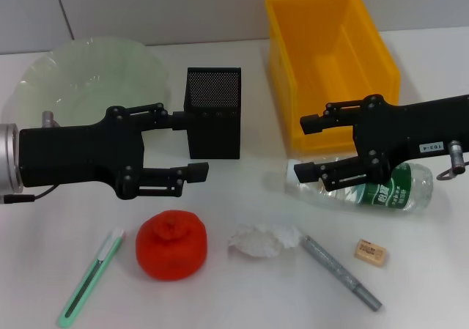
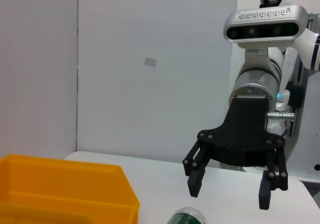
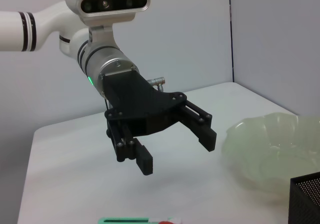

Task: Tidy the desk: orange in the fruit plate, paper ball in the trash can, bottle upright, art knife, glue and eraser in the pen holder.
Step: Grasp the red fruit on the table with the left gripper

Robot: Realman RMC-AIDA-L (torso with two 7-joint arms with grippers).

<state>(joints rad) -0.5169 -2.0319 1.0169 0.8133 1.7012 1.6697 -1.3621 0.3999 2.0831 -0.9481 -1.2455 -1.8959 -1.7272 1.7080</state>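
A smooth white table [image 1: 220,300] carries everything; toward its far left corner sits the fruit plate [image 1: 88,76], a wide, shallow, translucent pale-green dish with a scalloped, petal-like rim; beside it, near the middle of the far edge, stands the pen holder [image 1: 214,113], a square black box of fine wire mesh, upright; toward the far right corner is the trash can [image 1: 330,58], a glossy yellow plastic bin with straight walls.

Along the near edge lie the loose things; nearest the left corner is the art knife [image 1: 91,276], a slim mint-green plastic cutter lying at a slant; next to it the orange [image 1: 171,244], round with a fuzzy, knitted-looking red-orange surface and a dimpled top; then the paper ball [image 1: 264,239], crumpled white tissue; touching its right side, a thin grey metallic stick, apparently the glue [image 1: 341,272], lies diagonally; the eraser [image 1: 370,252], a small tan block, rests toward the right edge.

The bottle [image 1: 381,186], clear ribbed plastic with a green label, lies on its side just in front of the bin.

The left gripper [image 1: 192,146], matte black, hovers in front of the pen holder with fingers spread apart; the right gripper [image 1: 304,147] hangs over the bottle's neck end, jaws likewise apart, holding nothing.
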